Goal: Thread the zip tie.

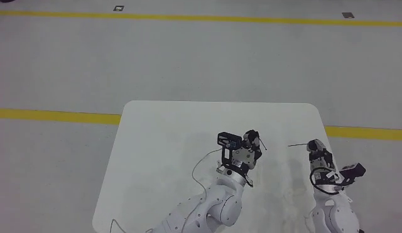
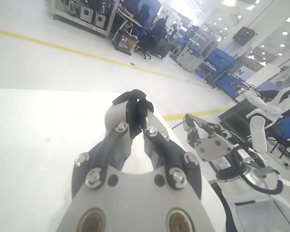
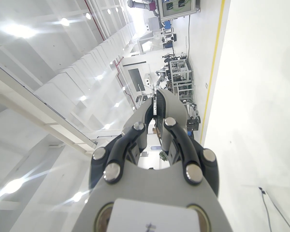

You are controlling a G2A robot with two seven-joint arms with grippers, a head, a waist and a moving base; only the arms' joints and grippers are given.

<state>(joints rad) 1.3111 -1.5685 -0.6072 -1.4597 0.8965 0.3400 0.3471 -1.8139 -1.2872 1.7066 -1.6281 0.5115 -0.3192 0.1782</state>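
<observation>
**Left tool (image 2: 136, 102) pinched shut over the worktop (image 2: 33, 126), zip tie (image 1: 298, 145) in the right tool (image 1: 311, 146)**

White and round-cornered, the worktop stands on a pale floor. A yellow line (image 1: 56, 115) meets the worktop's left and right sides close to its far end.

Both arms come in from the worktop's near edge. The left tool sits over the worktop's far half, a little right of the middle. Its two dark-padded fingers are pressed together at the tips. A short dark strip (image 1: 262, 144) pokes out from between them, slanting toward the worktop's right side. Whether this strip is part of the zip tie I cannot tell.

The right tool sits just inside the worktop's right edge, about as far from the near edge as the left tool and well apart from it. Its fingers are closed together, clamped on one end of the zip tie. The zip tie is a thin dark strand that sticks straight out from the fingertips, pointing inward across the worktop toward the left tool. Its free end stops short of the short dark strip, and bare worktop shows between the two.
</observation>
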